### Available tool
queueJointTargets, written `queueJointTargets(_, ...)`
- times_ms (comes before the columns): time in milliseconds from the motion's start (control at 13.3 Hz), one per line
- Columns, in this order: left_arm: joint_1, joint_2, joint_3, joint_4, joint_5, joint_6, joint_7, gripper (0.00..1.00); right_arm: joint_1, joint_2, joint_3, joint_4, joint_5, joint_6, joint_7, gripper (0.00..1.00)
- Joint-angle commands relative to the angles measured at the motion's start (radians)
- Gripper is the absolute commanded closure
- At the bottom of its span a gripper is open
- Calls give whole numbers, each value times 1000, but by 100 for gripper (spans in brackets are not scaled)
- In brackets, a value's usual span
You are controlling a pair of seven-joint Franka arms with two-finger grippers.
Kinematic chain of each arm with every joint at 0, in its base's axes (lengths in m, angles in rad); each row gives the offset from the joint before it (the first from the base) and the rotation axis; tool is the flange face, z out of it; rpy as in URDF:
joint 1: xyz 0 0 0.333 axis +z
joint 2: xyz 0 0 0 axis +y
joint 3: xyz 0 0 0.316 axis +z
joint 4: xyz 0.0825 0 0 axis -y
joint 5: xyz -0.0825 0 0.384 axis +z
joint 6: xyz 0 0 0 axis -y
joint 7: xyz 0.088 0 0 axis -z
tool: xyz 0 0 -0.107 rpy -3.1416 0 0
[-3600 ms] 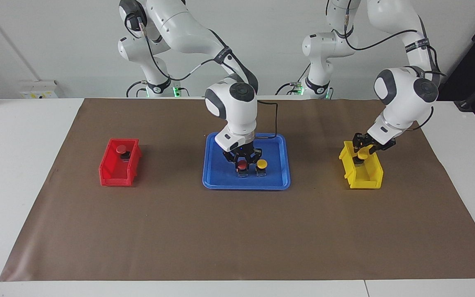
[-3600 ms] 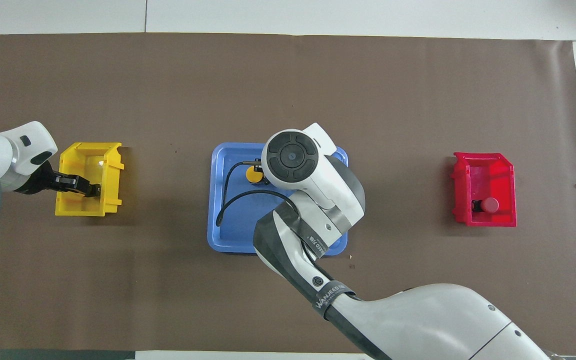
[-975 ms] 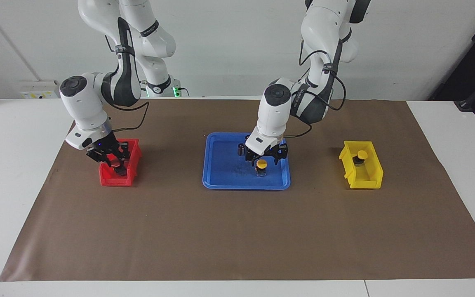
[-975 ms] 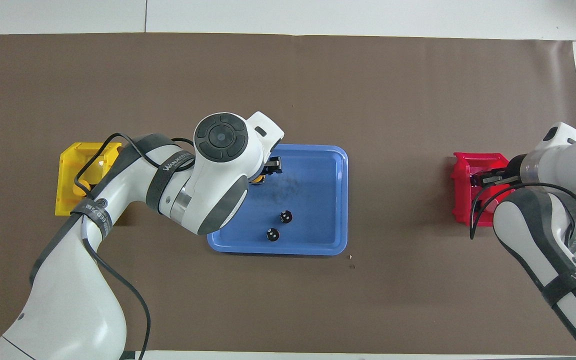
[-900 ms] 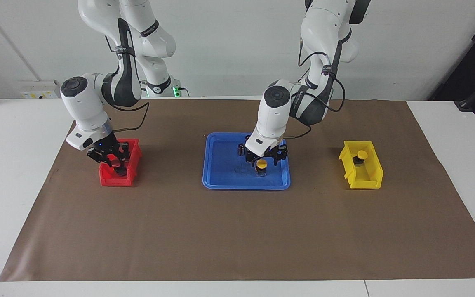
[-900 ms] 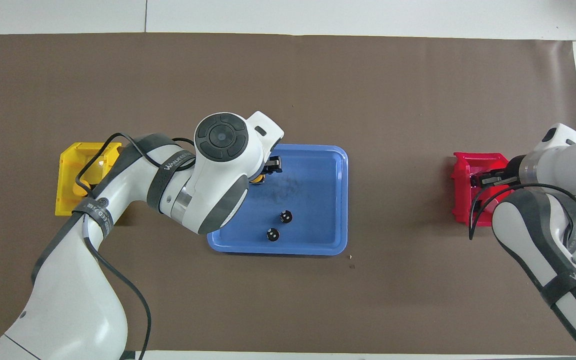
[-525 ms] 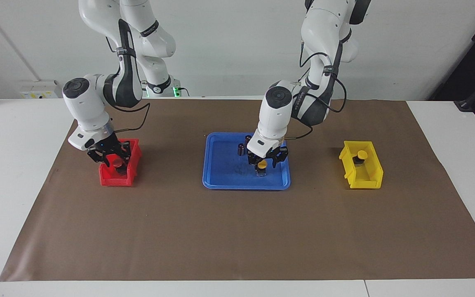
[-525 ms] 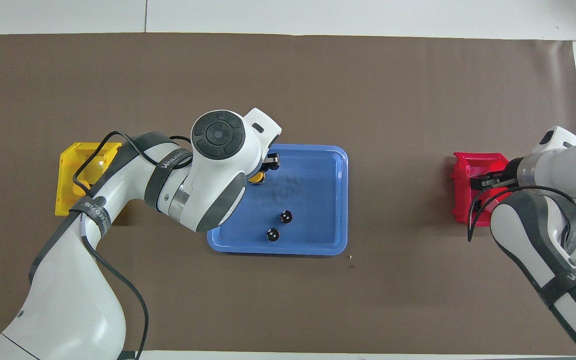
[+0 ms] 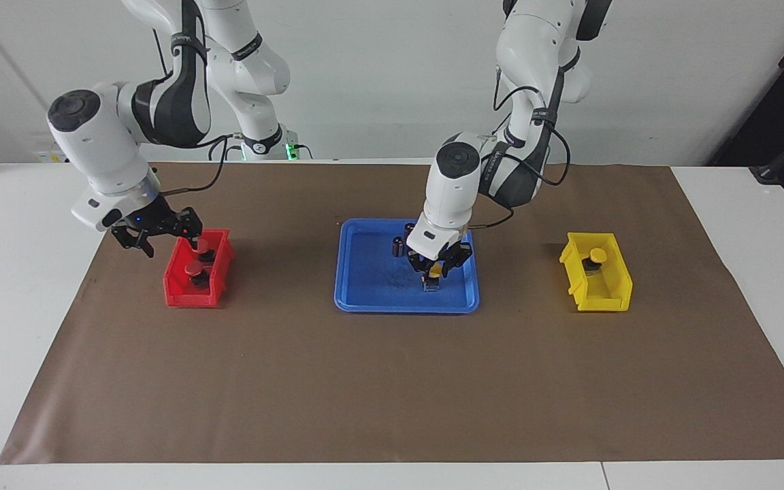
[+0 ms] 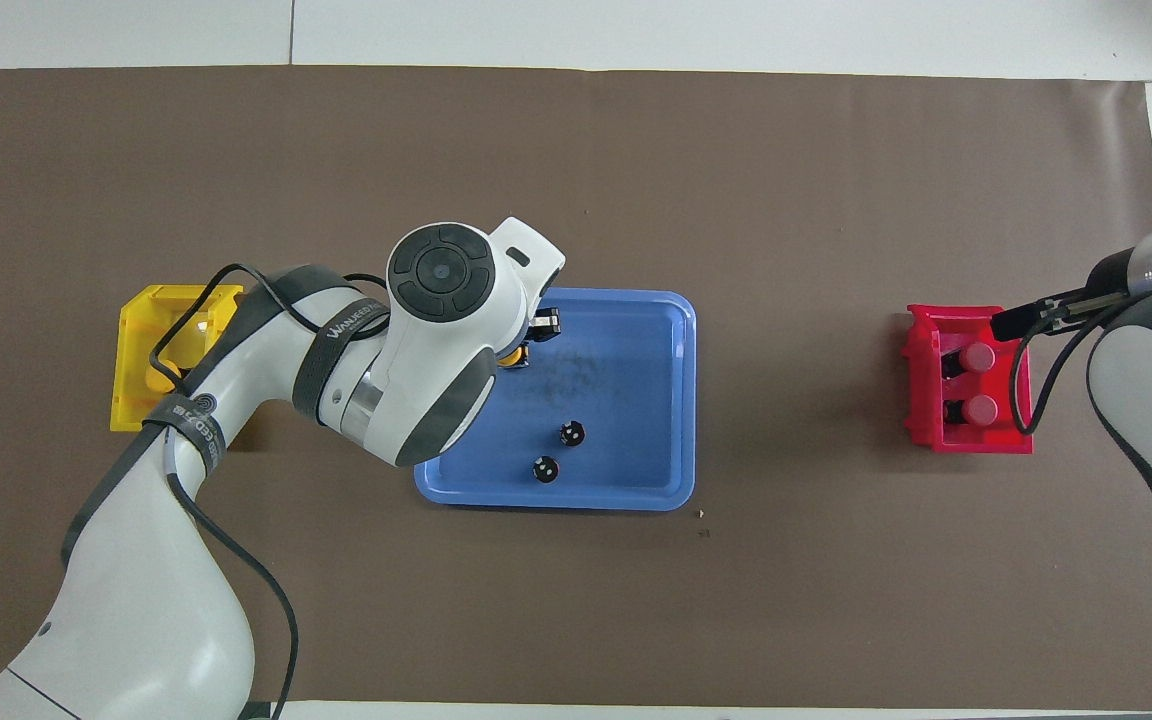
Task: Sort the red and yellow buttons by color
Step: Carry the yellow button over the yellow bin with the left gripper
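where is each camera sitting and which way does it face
Facing view: high across the table, looking at the robots; both arms are cut off at the top, left gripper on the yellow button in the blue tray.
Overhead view: above the robots' end, looking steeply down; the left arm enters from the bottom, the right arm from the right edge.
Both share the tray, red bin and yellow bin, mirrored.

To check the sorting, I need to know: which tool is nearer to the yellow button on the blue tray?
Left. The left tool is down around the yellow button on the blue tray. The right tool is raised beside the red bin.
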Motion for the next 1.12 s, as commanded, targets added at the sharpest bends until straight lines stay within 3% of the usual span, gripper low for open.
queueJointTargets(0, 3, 9, 12, 85, -32, -72, -18, 99, 13, -42, 17, 147, 19, -214, 142, 0)
queueJointTargets(225, 57, 1, 15, 209, -23, -287, 22, 99, 9, -27, 39, 266, 12, -299, 279, 0)
queueJointTargets(450, 207, -69, 38, 210, 6, -409, 340, 99, -37, -13, 16, 295, 2, -317, 264, 0)
queueJointTargets(750, 406, -82, 41, 220, 69, -417, 656, 99, -83, -53, -10, 242, 6, -351, 195, 0)
queueJointTargets(1050, 491, -83, 41, 200, 71, -375, 754, 99, -70, -74, -1, 234, 6, -360, 206, 0)
